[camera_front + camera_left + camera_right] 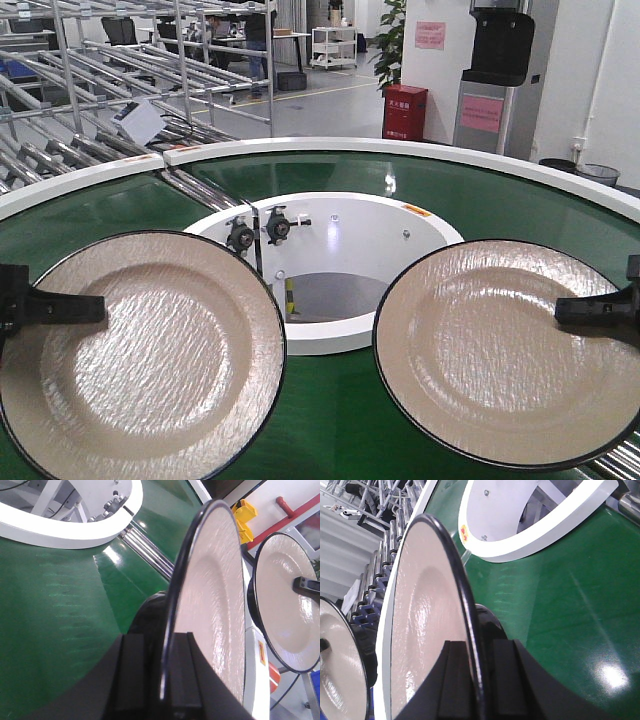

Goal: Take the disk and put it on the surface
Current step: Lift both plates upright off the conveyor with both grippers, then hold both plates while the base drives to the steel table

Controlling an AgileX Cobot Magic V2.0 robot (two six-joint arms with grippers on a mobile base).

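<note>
My left gripper (167,680) is clamped on the rim of the left disk (140,360), and my right gripper (475,680) is clamped on the rim of the right disk (500,350). Two disks, cream with black edges, face up over the green belt (330,430), near side, apart. They don't touch the belt. White ring (330,345) at belt centre, two black knobs (240,236) at its edge.

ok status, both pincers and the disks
Left pincer shut on left disk. Right pincer shut on right disk. Both disks over green belt, not yet placed. No obstruction seen.
</note>
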